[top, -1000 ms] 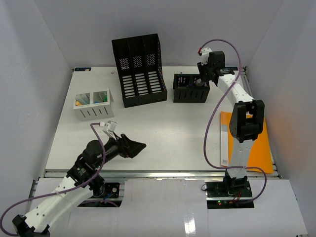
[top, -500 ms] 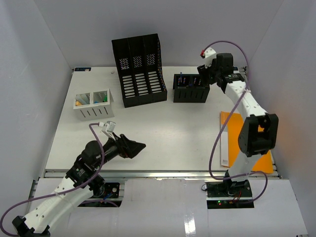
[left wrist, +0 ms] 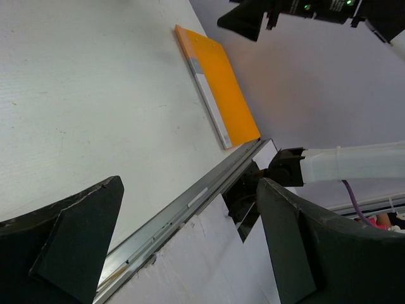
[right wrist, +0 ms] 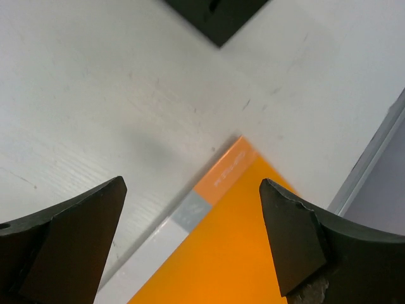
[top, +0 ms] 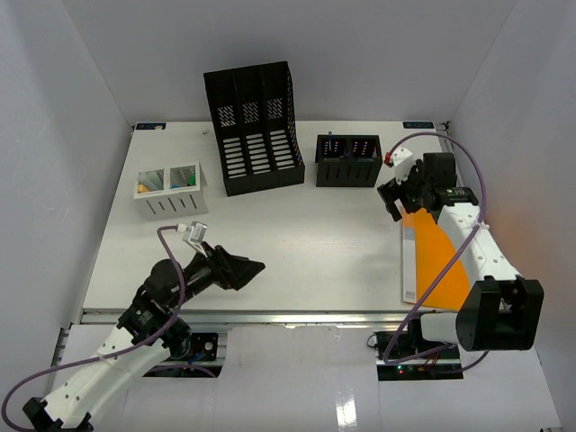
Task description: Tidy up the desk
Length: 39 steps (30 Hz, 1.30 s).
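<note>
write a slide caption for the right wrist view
Right gripper open above a corner of the orange folder on the white desk, corner of a black organizer at top.

The whole desk (top: 297,234) is being viewed from high behind its near edge by the top camera, angled downward. Its front rail (left wrist: 190,199) and the orange folder (left wrist: 224,92) are being seen obliquely, from low, by the left wrist camera. The folder's corner is being viewed closely from above by the right wrist camera; the folder is being shared by all views.
</note>
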Motion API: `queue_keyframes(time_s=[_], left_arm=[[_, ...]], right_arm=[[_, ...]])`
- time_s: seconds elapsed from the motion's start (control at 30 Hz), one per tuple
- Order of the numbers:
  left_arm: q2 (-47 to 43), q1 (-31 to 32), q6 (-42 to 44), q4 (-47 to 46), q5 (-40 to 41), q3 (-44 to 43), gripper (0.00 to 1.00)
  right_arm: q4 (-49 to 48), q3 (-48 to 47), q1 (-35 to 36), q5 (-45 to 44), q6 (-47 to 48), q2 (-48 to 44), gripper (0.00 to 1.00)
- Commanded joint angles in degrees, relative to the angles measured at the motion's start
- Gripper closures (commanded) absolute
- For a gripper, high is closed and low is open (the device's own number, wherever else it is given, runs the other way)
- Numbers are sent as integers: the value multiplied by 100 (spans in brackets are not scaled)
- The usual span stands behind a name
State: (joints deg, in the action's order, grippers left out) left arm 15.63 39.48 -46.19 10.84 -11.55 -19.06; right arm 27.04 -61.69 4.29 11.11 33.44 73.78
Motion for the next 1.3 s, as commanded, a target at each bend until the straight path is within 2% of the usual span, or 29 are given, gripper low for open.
queue_keyframes(time_s=[0.0, 0.17, 0.37, 0.47, 0.87, 1.07, 1.27], left_arm=[[27, -11, -203, -261, -150, 165, 2], [337, -11, -461, -662, -286, 368, 2], [951, -11, -705, -1039, -401, 544, 2], [1218, -11, -759, -1535, -510, 614, 2], [1488, -11, -824, -2181, -664, 899, 2], [1500, -11, -869, -2332, -704, 957, 2], [1695, -11, -899, -2572, -839, 941, 2]], right_arm=[[91, 405, -33, -783, -583, 65, 8], [-321, 753, 63, -2030, -1191, 490, 7], [-304, 747, 168, -2189, -1434, 1096, 6], [-305, 689, 234, -2349, -1507, 1429, 10], [-226, 739, 240, -2508, -1643, 1941, 44], [-226, 803, 239, -2459, -1701, 1979, 56], [-135, 934, 247, -1909, -1727, 2017, 67]])
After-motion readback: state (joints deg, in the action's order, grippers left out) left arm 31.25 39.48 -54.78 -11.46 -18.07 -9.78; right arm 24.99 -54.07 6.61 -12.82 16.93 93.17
